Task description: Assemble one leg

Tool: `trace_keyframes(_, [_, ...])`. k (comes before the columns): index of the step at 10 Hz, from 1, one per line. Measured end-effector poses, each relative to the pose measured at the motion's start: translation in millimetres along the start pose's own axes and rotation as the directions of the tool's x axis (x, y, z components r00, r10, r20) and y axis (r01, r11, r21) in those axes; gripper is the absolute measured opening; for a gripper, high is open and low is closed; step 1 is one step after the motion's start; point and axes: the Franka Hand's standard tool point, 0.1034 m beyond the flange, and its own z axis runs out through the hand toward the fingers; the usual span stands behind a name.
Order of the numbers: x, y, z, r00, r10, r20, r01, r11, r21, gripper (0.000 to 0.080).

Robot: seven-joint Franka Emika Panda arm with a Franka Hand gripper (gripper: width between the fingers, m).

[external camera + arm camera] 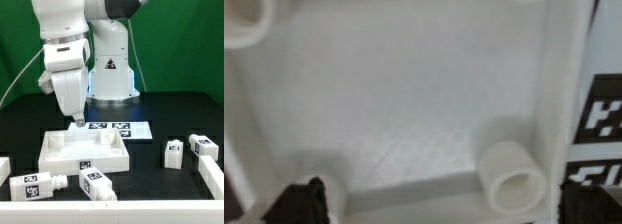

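My gripper (76,120) hangs over the far edge of the large flat white square piece (85,150) with raised corner sockets. In the wrist view that piece (402,110) fills the frame, and a round socket (509,172) sits between my fingers. The gripper (452,205) is open, with its dark fingertips (297,203) far apart and nothing held. Several white legs with square tags lie around the piece: one leg (40,184) and another (96,182) in front of it, and one leg (174,151) and another (205,146) on the exterior view's right.
The marker board (116,128) lies just behind the square piece and shows beside it in the wrist view (601,115). Part of the white border (211,176) lies at the exterior view's right edge. The robot base (110,75) stands at the back.
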Motion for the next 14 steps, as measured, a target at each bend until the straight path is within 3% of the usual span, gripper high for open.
trace_keyframes(1, [-2.6,-11.4,11.9,1.000,0.003,-0.004,-0.003,1.000,0.012,0.0649])
trace_keyframes(2, [-3.7,-15.4,23.0,1.000,0.013,-0.012,-0.012,0.999,0.040,0.0649])
trace_keyframes(3, [-4.5,-11.4,19.1,1.000,0.014,-0.008,-0.014,0.999,0.030,0.0649])
trace_keyframes(5, [-6.5,-15.2,23.4,1.000,0.011,-0.012,-0.011,0.999,0.035,0.0649])
trace_keyframes(7, [-19.0,-37.1,47.6,1.000,-0.002,-0.030,0.004,0.998,0.058,0.0649])
trace_keyframes(8, [-20.6,-43.9,57.4,0.999,0.007,-0.040,-0.004,0.997,0.077,0.0649])
trace_keyframes(9, [-22.7,-45.5,61.3,0.999,0.014,-0.042,-0.011,0.997,0.079,0.0649])
trace_keyframes(12, [-23.4,-44.7,61.2,0.999,0.030,-0.037,-0.027,0.997,0.077,0.0649])
trace_keyframes(13, [-23.7,-44.0,60.5,0.999,0.038,-0.036,-0.035,0.996,0.078,0.0508])
trace_keyframes(14, [-24.5,-43.7,60.0,0.998,0.046,-0.035,-0.043,0.996,0.080,0.0508])
